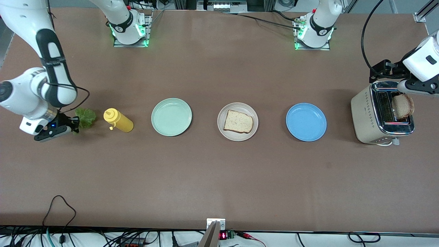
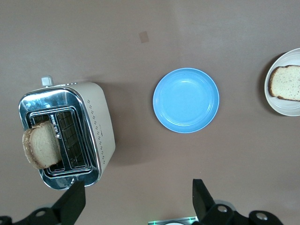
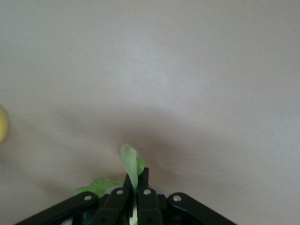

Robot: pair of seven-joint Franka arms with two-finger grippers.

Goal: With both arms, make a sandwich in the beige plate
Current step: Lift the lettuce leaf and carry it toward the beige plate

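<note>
One toast slice [image 1: 238, 121] lies on the beige plate [image 1: 221, 120] at the table's middle. A second slice [image 1: 403, 106] stands up out of a slot of the cream toaster [image 1: 367, 116] at the left arm's end. My left gripper [image 1: 380, 71] hangs open over the toaster's edge, its jaws wide and empty [image 2: 136, 202]. The wrist view shows the toaster [image 2: 96, 126] with its toast [image 2: 41, 144], and the beige plate [image 2: 281, 108]. At the right arm's end my right gripper [image 1: 76, 125] is shut on the crinkled green lettuce leaf [image 1: 85, 117]. The leaf [image 3: 129, 161] is pinched between its jaws [image 3: 136, 180].
A yellow squeeze bottle [image 1: 118, 120] stands upright beside the lettuce. A mint-green plate [image 1: 171, 117] sits between the bottle and the beige plate. A blue plate [image 1: 306, 122] [image 2: 186, 100] sits between the beige plate and the toaster.
</note>
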